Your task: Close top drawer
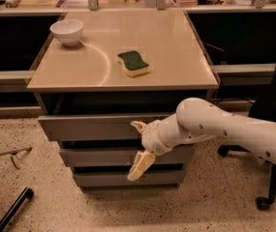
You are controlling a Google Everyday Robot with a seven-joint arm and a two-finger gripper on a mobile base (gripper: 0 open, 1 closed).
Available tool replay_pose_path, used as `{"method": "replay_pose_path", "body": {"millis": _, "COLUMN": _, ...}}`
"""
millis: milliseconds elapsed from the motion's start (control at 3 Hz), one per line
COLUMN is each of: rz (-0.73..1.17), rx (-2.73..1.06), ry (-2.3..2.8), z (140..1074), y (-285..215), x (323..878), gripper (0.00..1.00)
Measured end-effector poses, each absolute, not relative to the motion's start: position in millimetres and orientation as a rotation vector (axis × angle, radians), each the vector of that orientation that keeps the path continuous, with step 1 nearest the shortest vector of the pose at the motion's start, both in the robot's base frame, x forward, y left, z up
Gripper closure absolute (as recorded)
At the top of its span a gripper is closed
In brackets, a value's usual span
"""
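The top drawer (86, 127), a wide grey flat front and the uppermost of three, stands partly pulled out under the beige tabletop (176, 57), with a dark gap showing above it. My gripper (139, 146) is at the drawer front, right of its middle. It is open: one cream finger (138, 125) lies at the front's upper edge and the other finger (140, 165) hangs down over the middle drawer (99, 156). My white arm reaches in from the right.
A white bowl (67, 31) and a green-and-yellow sponge (133, 63) lie on the tabletop. The bottom drawer (108, 179) is below. An office chair base (266, 197) stands at the right. A black bar (11, 211) and a thin wire (7, 153) lie on the floor at the left.
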State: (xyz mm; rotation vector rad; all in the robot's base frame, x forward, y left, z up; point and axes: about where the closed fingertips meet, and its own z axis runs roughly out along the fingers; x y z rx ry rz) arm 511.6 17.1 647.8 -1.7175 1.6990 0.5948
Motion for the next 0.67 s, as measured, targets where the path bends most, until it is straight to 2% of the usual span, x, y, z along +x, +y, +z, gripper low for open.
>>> {"method": "replay_pose_path", "body": {"millis": 333, "rz": 0.595, "rx": -1.718, "ry": 1.699, "z": 648, "y": 17, "x": 512, "gripper": 0.0}}
{"method": "replay_pose_path", "body": {"millis": 667, "rz": 0.642, "rx": -1.698, "ry": 1.687, "z": 639, "y": 15, "x": 548, "gripper": 0.0}}
